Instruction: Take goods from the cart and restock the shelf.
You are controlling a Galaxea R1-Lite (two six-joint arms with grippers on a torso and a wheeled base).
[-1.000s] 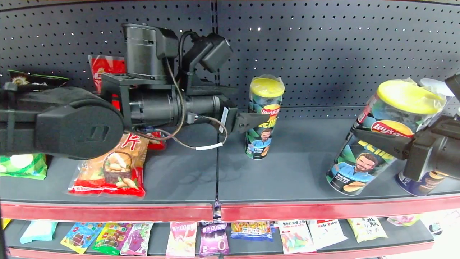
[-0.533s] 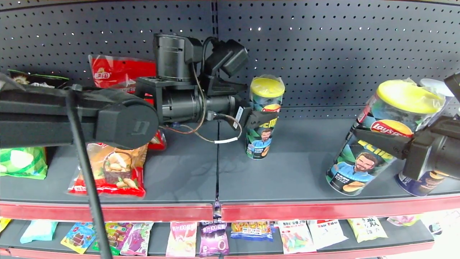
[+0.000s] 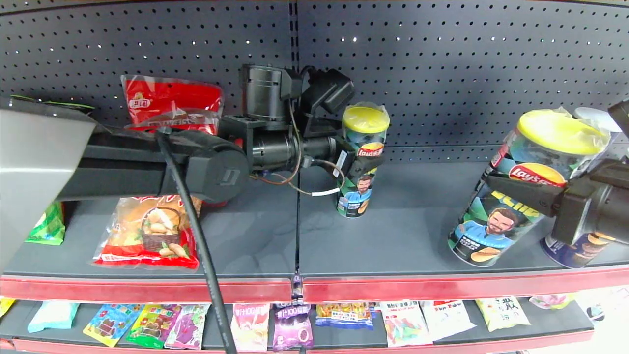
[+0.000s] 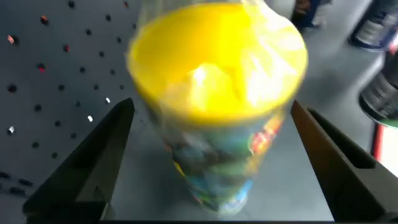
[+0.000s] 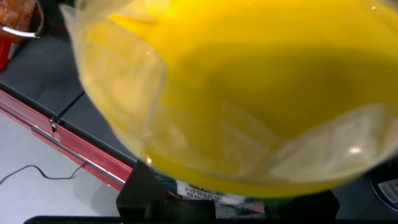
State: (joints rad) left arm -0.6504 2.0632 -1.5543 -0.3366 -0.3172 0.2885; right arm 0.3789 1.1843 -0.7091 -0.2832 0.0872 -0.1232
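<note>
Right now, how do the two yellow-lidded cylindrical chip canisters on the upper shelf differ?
The centre canister stands upright; the right canister leans. The left gripper is open around the centre canister; the right gripper is shut on the right canister. Both have yellow lids and matching print.

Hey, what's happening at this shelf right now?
A two-armed robot is restocking a dark grey shelf. Its left gripper has its fingers open on either side of an upright yellow-lidded printed chip can at the shelf's middle, not clamped. Its right gripper is shut on a second yellow-lidded chip can, held tilted near the shelf's right front edge.
</note>
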